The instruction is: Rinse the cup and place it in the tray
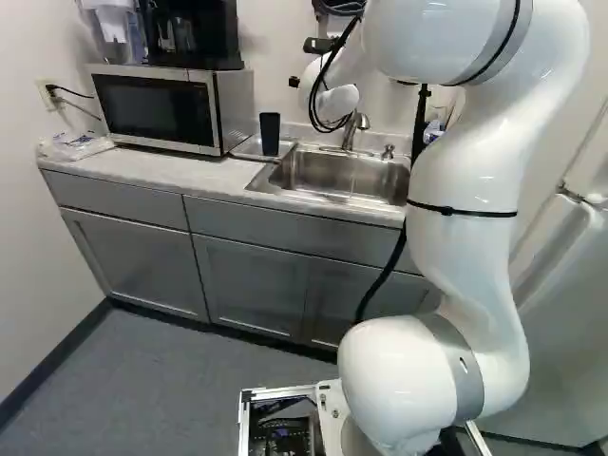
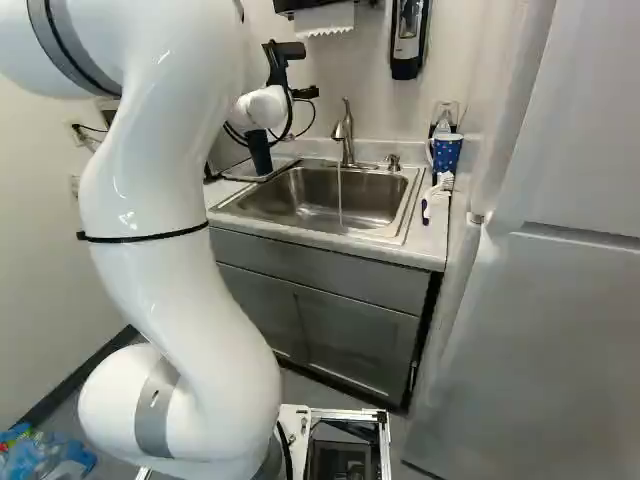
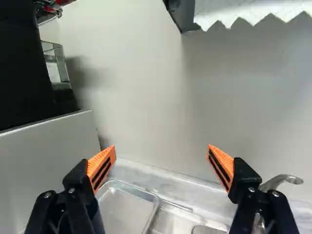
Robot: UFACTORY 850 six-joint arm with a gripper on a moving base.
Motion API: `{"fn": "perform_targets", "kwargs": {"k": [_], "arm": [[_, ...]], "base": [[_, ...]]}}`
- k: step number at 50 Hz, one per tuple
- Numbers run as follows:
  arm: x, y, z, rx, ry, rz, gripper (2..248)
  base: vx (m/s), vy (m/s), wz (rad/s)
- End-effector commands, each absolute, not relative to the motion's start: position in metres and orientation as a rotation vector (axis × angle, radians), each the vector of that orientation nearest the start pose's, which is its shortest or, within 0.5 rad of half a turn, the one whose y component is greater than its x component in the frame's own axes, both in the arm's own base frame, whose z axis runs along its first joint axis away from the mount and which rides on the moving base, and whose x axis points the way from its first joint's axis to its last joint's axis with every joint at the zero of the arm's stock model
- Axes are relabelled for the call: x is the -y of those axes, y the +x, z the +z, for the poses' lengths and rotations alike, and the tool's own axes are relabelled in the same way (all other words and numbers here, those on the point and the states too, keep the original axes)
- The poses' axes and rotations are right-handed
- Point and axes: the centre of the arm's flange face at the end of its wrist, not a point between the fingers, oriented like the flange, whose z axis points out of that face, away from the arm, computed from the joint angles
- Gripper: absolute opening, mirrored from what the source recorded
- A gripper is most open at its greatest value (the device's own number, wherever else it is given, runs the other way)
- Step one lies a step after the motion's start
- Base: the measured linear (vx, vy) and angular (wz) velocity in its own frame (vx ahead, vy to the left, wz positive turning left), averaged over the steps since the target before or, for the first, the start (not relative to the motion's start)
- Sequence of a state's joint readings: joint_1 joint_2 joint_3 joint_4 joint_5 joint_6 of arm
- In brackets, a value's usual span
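The hand (image 2: 305, 93) has its fingers spread wide, with nothing between them. Beside one finger in the wrist view is the dark cup (image 1: 270, 133), which appears to stand upright in the metal tray (image 3: 127, 207), upper middle of the left base view. The microwave (image 1: 157, 109) crowds that tray in the upper left, carrying a black appliance (image 1: 195, 36). Across the middle of the right base view, the faucet (image 2: 346, 135) rises behind the sink (image 2: 325, 195), running a thin stream. Right of it on the surface (image 2: 422, 240) are a blue patterned cup (image 2: 447, 152) and a brush (image 2: 437, 190).
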State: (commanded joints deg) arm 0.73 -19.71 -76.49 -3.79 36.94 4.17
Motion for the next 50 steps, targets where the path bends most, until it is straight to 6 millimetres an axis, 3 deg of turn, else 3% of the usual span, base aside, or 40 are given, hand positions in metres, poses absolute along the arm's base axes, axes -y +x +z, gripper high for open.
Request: {"fn": "perform_targets", "kwargs": {"k": [35,50], "arm": [[0.044,0.66,0.629,-0.054,-2.156,-2.3,247],[0.064,0.675,0.627,-0.083,-2.16,-2.323,247]], "base": [[0.0,0.0,0.0],[0.0,0.0,0.0]]}}
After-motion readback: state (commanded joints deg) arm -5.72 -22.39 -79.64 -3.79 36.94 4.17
